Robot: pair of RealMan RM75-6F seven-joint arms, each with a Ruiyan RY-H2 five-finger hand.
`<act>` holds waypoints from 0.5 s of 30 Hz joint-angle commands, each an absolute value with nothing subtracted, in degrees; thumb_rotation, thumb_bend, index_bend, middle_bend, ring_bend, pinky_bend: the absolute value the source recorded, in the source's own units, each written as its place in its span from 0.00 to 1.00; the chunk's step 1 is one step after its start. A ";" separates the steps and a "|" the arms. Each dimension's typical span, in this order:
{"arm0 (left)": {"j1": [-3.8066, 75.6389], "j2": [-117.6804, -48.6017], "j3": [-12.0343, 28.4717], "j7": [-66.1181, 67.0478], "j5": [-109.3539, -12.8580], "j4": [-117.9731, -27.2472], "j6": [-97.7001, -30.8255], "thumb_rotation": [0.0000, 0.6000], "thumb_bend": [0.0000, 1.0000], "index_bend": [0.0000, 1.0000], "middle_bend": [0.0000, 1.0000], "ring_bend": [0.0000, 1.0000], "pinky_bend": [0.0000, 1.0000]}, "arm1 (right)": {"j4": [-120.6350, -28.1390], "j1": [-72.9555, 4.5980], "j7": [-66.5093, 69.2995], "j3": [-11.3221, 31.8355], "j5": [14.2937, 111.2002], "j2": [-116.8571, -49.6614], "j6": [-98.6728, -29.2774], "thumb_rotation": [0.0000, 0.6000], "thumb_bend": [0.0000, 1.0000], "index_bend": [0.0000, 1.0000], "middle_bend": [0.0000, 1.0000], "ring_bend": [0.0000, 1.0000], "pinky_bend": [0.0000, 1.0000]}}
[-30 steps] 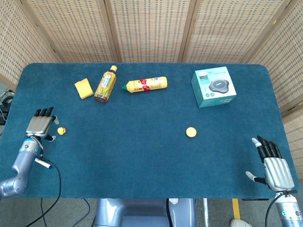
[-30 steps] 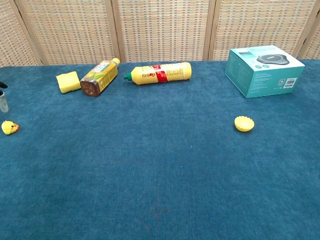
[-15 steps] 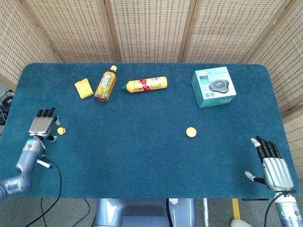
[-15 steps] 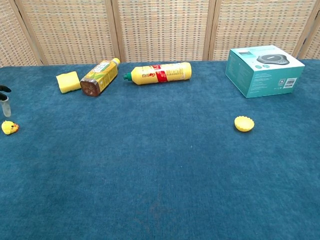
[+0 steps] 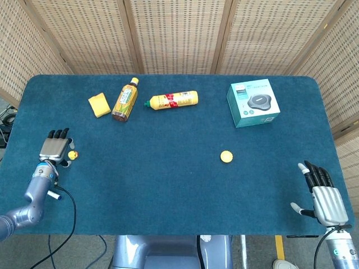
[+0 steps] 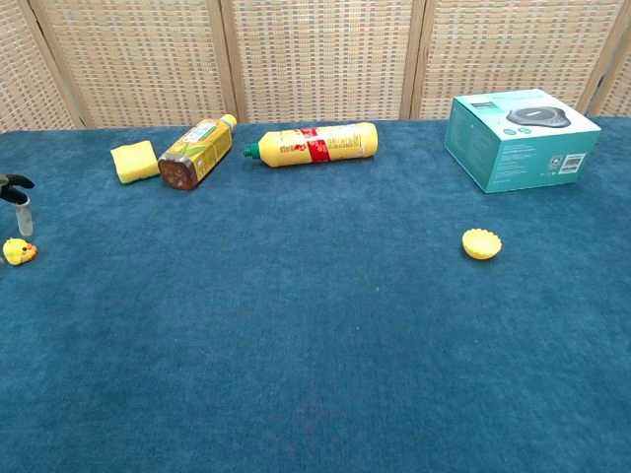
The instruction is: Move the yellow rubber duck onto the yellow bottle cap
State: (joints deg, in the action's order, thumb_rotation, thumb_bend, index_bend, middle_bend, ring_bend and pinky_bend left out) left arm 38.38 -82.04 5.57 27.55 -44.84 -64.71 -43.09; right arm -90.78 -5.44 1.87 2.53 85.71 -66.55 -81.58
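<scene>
While the left robot hand (image 5: pixel 54 149) lies palm-down near the left edge of the tabletop (image 5: pixel 168 185), its dark fingers point away from the robot and sit slightly apart, holding nothing. In the chest view only dark fingers and a pale fingertip show at the left border; the rest is cut off. The small yellow rubber duck (image 5: pixel 72 154) sits just beside that robot hand, on its inner side; whether they touch is hard to tell. The duck's orange beak is barely visible in the chest view (image 6: pixel 19 252).

At the opposite near corner, the right robot hand (image 5: pixel 322 195) hovers with fingers spread and empty, its wrist cut off by the picture's lower edge.

Well apart from both, nearer the right robot hand, the round yellow bottle cap (image 5: pixel 226 156) lies with its ridged rim upward. Nothing stands between duck and cap on the blue felt-like cloth.

Farther back from the left robot hand lie a yellow sponge (image 5: pixel 99 105), a tea bottle (image 5: pixel 125 100) on its side and a yellow squeeze bottle (image 5: pixel 173 100), also on its side. A teal cardboard box (image 5: pixel 253 102) stands beyond the cap.
</scene>
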 commanded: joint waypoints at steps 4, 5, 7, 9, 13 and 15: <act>38.61 -82.24 5.14 28.16 -43.85 -64.11 -42.73 1.00 0.24 0.40 0.00 0.00 0.00 | -90.64 -5.42 2.01 2.63 85.62 -66.63 -81.69 1.00 0.00 0.03 0.00 0.00 0.00; 38.63 -82.24 5.07 28.25 -43.70 -64.02 -42.68 1.00 0.24 0.40 0.00 0.00 0.00 | -90.62 -5.42 2.07 2.64 85.60 -66.64 -81.68 1.00 0.00 0.03 0.00 0.00 0.00; 38.64 -82.26 4.99 28.29 -43.33 -63.90 -42.52 1.00 0.24 0.41 0.00 0.00 0.00 | -90.61 -5.45 2.12 2.63 85.61 -66.63 -81.62 1.00 0.00 0.03 0.00 0.00 0.00; 38.67 -82.39 4.86 28.33 -43.13 -63.70 -42.35 1.00 0.24 0.42 0.00 0.00 0.00 | -90.63 -5.46 2.10 2.60 85.67 -66.63 -81.60 1.00 0.00 0.03 0.00 0.00 0.00; 38.73 -82.87 4.56 28.33 -43.16 -63.37 -42.28 1.00 0.24 0.43 0.00 0.00 0.00 | -90.67 -5.47 2.03 2.55 85.69 -66.65 -81.56 1.00 0.00 0.03 0.00 0.00 0.00; 38.77 -83.02 4.40 28.46 -43.16 -63.28 -42.27 1.00 0.24 0.43 0.00 0.00 0.00 | -90.69 -5.48 2.06 2.55 85.64 -66.63 -81.52 1.00 0.00 0.03 0.00 0.00 0.00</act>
